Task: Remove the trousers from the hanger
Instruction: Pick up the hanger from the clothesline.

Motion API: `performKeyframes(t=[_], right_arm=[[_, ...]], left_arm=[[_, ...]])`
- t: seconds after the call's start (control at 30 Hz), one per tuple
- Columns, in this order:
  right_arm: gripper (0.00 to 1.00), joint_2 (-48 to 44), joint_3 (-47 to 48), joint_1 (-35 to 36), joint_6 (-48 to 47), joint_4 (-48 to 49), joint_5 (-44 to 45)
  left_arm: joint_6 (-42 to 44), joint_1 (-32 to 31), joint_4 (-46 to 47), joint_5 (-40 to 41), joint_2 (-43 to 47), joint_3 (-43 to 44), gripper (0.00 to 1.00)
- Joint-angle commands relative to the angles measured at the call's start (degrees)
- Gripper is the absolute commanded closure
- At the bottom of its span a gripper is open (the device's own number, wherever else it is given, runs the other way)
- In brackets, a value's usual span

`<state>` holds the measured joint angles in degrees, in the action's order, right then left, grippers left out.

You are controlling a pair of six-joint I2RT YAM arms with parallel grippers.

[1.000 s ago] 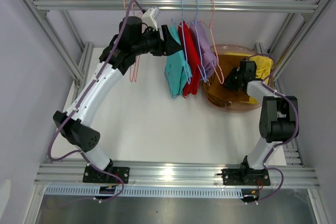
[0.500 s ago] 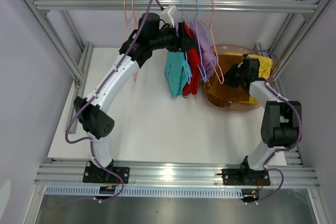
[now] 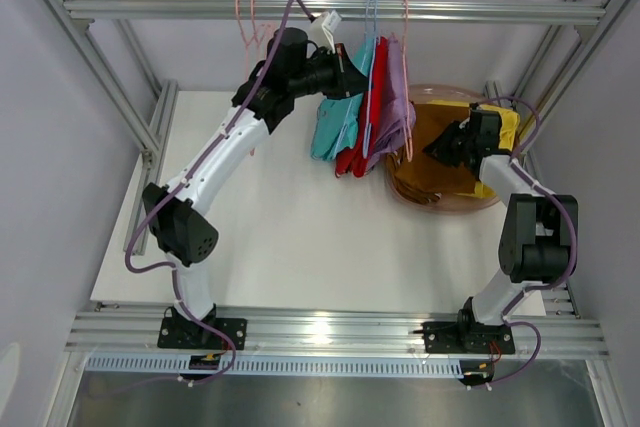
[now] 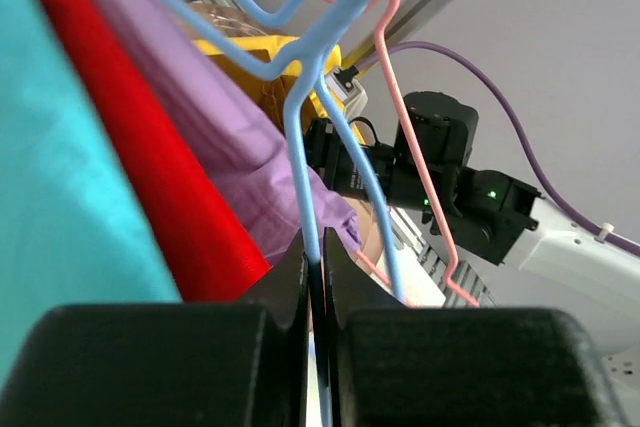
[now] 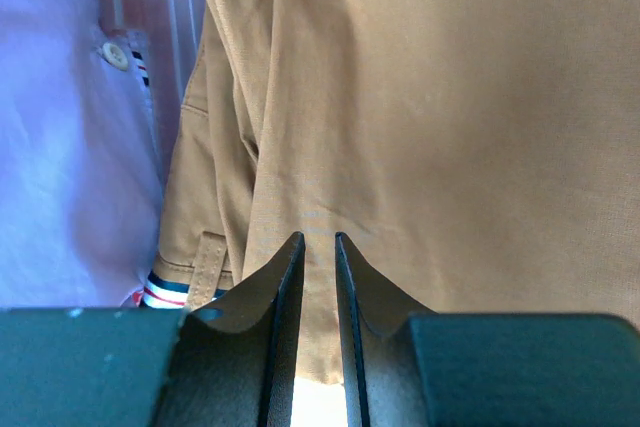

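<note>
— Holdings?
— Rail (image 3: 150, 9): teal trousers (image 3: 335, 127), red trousers (image 3: 367, 112), lavender trousers (image 3: 393, 107) hanging. Tub (image 3: 445, 205): brown trousers (image 3: 445, 172), yellow trousers (image 3: 506, 127).
— Fingers?
— My left gripper (image 4: 313, 257), wide a moment ago, now clamps the blue hanger (image 4: 300, 117). My right gripper (image 5: 318, 239): narrow slit at brown cloth; hold unclear.

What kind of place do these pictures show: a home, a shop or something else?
Most likely a laboratory robot cell: an aluminium frame encloses a white table, a left arm and a right arm are bolted at its near edge, and small trousers hang on wire hangers from the top bar.
</note>
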<state>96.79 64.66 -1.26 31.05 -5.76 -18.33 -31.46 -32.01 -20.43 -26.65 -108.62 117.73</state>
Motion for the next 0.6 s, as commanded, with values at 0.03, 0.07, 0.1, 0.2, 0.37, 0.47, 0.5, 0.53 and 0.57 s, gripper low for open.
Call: performKeyframes(t=[0.03, 0.07, 0.1, 0.2, 0.37, 0.47, 0.5, 0.53, 0.57], right_arm=[[0.78, -2.05, 1.34, -1.73, 0.50, 2.07, -1.27], [0.78, -1.53, 1.95, -2.17, 0.94, 1.98, -1.62], [0.78, -0.48, 2.83, -2.52, 1.21, 2.07, -1.80], [0.78, 1.81, 3.89, -4.45, 2.61, 2.59, -2.59], [0.78, 5.85, 4.86, -7.62, 4.72, 4.09, -4.17], [0.79, 8.49, 5.65, -8.58, 4.99, 3.83, -5.22], [0.81, 8.85, 5.74, -8.76, 4.99, 4.00, -5.66], [0.84, 9.20, 5.65, -8.85, 4.90, 4.18, -6.62], [0.84, 9.12, 5.39, -8.85, 4.73, 4.18, -6.89]], left_arm=[[0.70, -0.25, 6.36, -3.49, 4.19, -1.36, 0.99], [1.05, -0.33, 6.01, -3.32, 4.64, -1.37, 1.00], [1.40, -0.42, 5.23, -2.88, 5.25, -1.45, 0.99], [2.72, -0.68, 4.34, -0.95, 7.89, -2.50, 0.99], [4.48, -0.77, 3.38, 2.48, 11.06, -2.68, 0.99], [5.36, -0.77, 3.55, 3.45, 12.64, -2.77, 1.00], [5.71, -0.77, 3.99, 3.36, 13.60, -3.29, 1.00], [6.32, -0.77, 4.51, 3.62, 14.13, -3.91, 0.99], [6.50, -0.77, 5.30, 4.24, 14.57, -4.09, 0.99]])
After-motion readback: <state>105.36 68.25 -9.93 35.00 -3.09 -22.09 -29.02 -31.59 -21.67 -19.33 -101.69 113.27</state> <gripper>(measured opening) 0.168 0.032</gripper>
